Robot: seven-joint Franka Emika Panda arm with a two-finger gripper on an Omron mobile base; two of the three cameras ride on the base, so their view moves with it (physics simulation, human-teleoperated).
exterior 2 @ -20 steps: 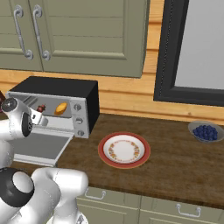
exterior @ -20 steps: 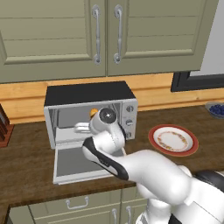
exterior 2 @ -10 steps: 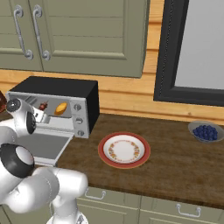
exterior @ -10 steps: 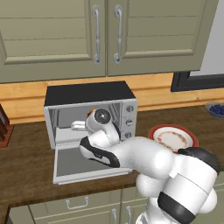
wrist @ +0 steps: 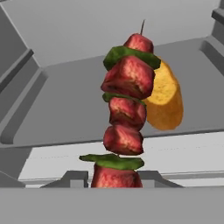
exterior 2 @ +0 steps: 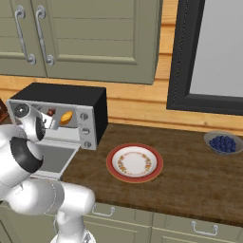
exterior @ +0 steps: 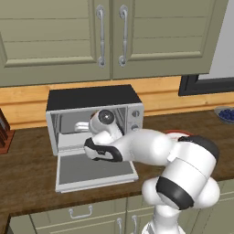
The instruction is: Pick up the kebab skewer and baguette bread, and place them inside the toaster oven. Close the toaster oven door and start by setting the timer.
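The silver toaster oven [exterior: 93, 98] stands on the counter with its door [exterior: 95, 172] dropped open and flat. My gripper [exterior: 82, 126] reaches into the cavity, shut on the kebab skewer. In the hand view the kebab skewer [wrist: 126, 109], red meat chunks with green pieces, rises upright from between my gripper [wrist: 113, 177]. Just behind it, the golden baguette bread [wrist: 166, 103] lies on the oven's grey floor. From the right base view the baguette bread [exterior 2: 67, 117] and the kebab skewer [exterior 2: 51, 112] show inside the toaster oven [exterior 2: 92, 102].
A red-rimmed plate [exterior 2: 135, 163] lies on the wooden counter right of the oven. A bowl of blueberries [exterior 2: 222, 143] sits far right. A knife block [exterior: 3, 132] is at the left edge. Cabinets hang above the oven.
The hand has moved slightly deeper into the oven cavity with the skewer, and the elbow has risen. The grip stays shut.
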